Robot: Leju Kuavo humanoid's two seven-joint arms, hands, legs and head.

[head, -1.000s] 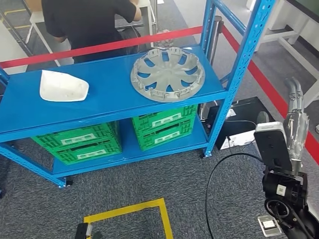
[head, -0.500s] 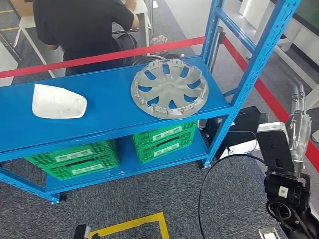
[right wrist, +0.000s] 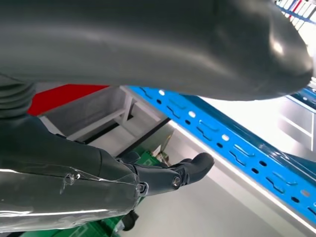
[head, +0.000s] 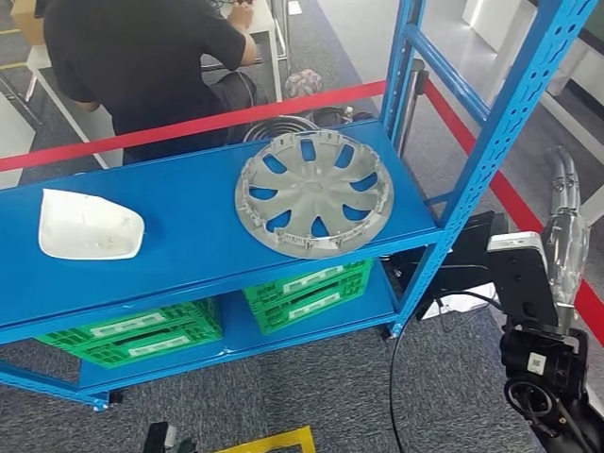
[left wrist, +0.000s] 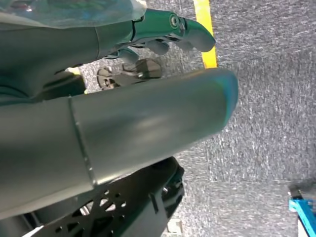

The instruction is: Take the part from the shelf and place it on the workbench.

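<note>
Head view shows the grey hubcap [head: 314,192] lying flat on the blue shelf [head: 192,208], right of a white part [head: 89,226]. Right hand [head: 564,241] is raised beside the shelf post, fingers [right wrist: 175,176] spread, holding nothing. Left hand [left wrist: 149,98] hangs over the carpet, fingers [left wrist: 178,29] apart.

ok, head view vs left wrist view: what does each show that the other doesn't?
Head view alone: the grey wheel cover and white part on the blue shelf's top level, green crates below, the red tape, a person behind, the right hand raised. Left wrist view alone: the left hand close up, its fingers spread, holding nothing. Both: grey carpet and yellow floor tape.
</note>
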